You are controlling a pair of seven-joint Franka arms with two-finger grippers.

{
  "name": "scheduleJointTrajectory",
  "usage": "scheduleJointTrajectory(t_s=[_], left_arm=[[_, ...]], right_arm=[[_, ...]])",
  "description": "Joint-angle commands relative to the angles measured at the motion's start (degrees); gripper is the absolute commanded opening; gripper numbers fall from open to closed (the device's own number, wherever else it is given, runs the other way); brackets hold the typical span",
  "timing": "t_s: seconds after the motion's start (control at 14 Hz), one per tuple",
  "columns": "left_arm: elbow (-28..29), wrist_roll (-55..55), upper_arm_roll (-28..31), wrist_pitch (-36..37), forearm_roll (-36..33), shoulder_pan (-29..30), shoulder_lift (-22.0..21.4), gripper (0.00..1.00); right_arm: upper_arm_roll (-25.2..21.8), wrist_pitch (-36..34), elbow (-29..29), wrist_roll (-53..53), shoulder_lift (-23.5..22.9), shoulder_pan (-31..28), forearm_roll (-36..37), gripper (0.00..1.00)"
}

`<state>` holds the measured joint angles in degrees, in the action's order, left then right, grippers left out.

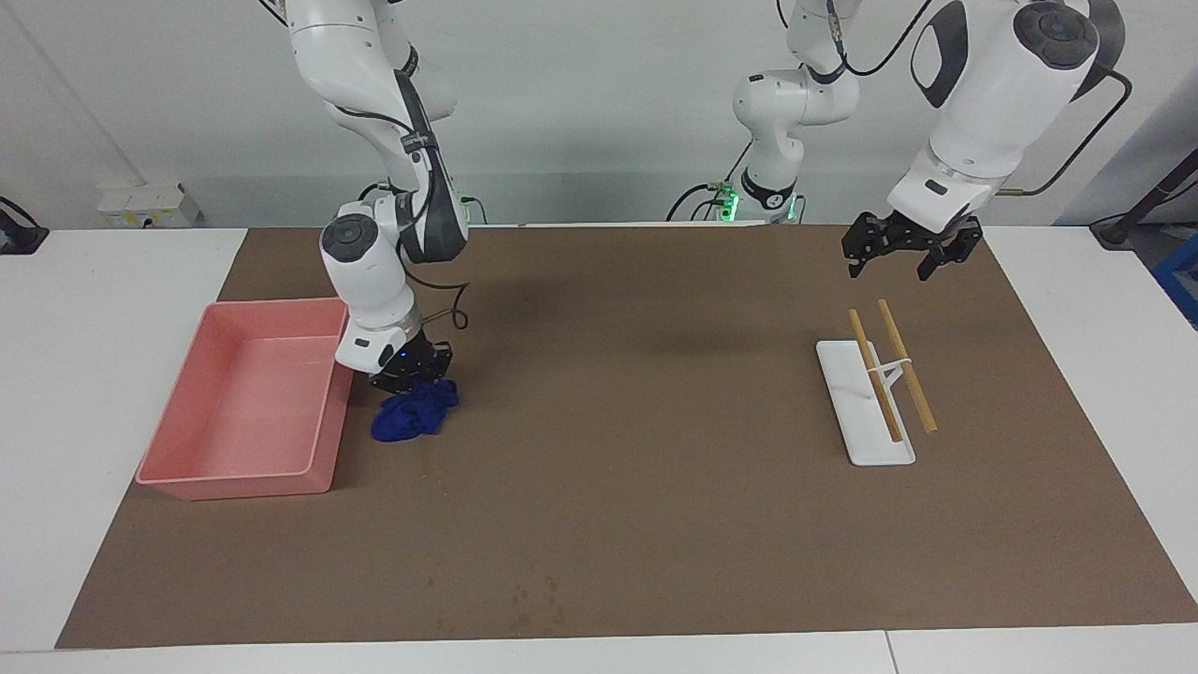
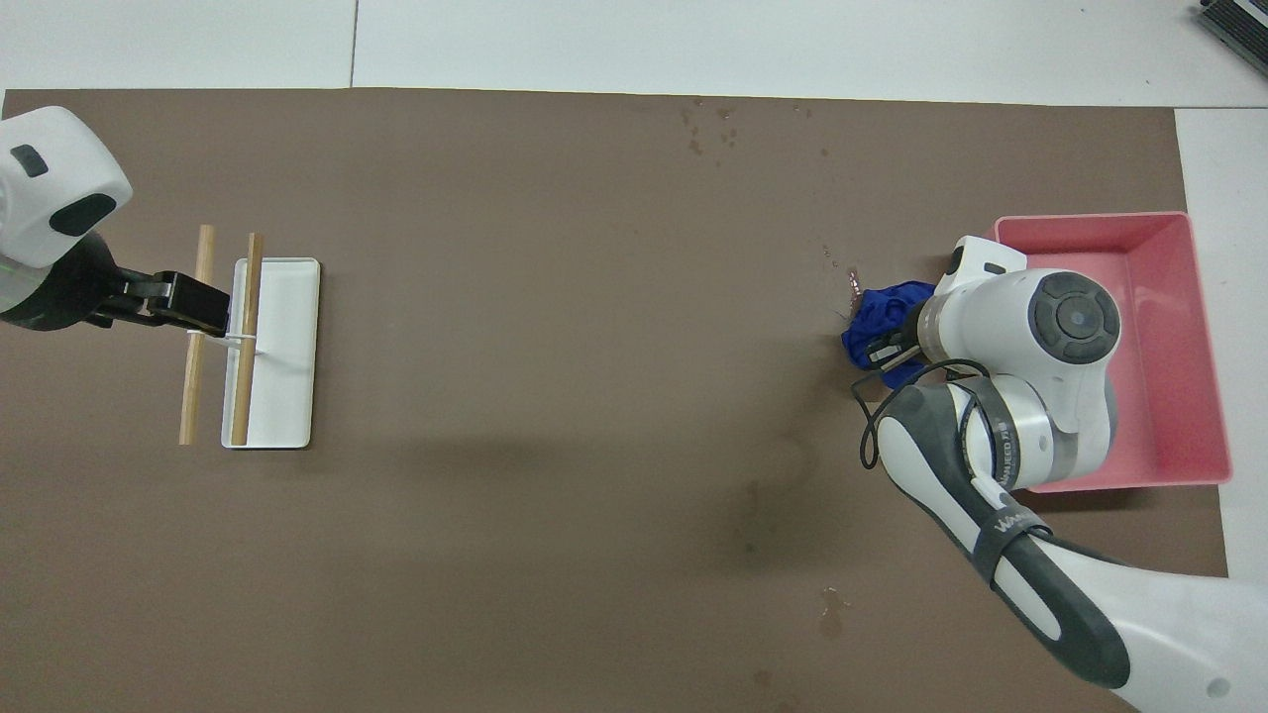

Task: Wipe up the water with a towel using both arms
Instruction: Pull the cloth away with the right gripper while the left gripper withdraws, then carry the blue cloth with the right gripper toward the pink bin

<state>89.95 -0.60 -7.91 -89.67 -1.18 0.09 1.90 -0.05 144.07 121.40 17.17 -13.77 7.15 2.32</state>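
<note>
The navy towel (image 1: 412, 417) (image 2: 880, 309) lies bunched on the brown mat beside the pink bin. My right gripper (image 1: 409, 373) (image 2: 890, 345) is shut on the towel's nearer part and presses it down onto the mat. The towel covers most of the water; only a short wet end (image 2: 850, 284) shows at its edge farther from the robots. My left gripper (image 1: 901, 251) (image 2: 190, 303) hangs open and empty in the air over the wooden sticks by the white tray.
The pink bin (image 1: 271, 304) (image 2: 1090, 218) stands close against the right arm's wrist. A white tray (image 1: 866, 440) (image 2: 287, 396) with two wooden sticks lies toward the left arm's end. Small dark blotches (image 2: 708, 129) (image 1: 533, 599) mark the mat's edge farthest from the robots.
</note>
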Motion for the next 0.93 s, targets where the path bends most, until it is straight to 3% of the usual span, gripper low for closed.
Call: scheduleJointTrajectory(t_s=[0.0, 0.29, 0.43, 0.57, 0.86], left_arm=[[-3.0, -1.8, 0.9, 2.5, 0.0, -0.1, -0.1, 1.0], [-1.7, -4.0, 1.5, 1.3, 0.1, 2.5, -0.9, 1.0], [3.4, -3.4, 1.6, -0.7, 0.0, 2.6, -3.6, 1.0], [4.2, -3.7, 1.6, -0.9, 0.0, 2.0, -3.9, 1.0], [4.0, -3.6, 2.5, -0.6, 0.0, 1.5, -3.8, 1.0]], right_arm=[[0.4, 1.5, -6.0, 1.2, -5.9, -0.7, 1.5, 0.0], [0.5, 1.7, -13.3, 1.2, -11.1, -0.1, 1.5, 0.0], [0.5, 1.7, -14.4, 0.4, -11.5, 0.3, 0.6, 0.0], [0.6, 1.7, -15.4, -1.3, -12.0, 1.0, 0.2, 0.0], [4.6, 1.7, -17.5, -14.1, -12.7, 1.4, -4.3, 0.0]])
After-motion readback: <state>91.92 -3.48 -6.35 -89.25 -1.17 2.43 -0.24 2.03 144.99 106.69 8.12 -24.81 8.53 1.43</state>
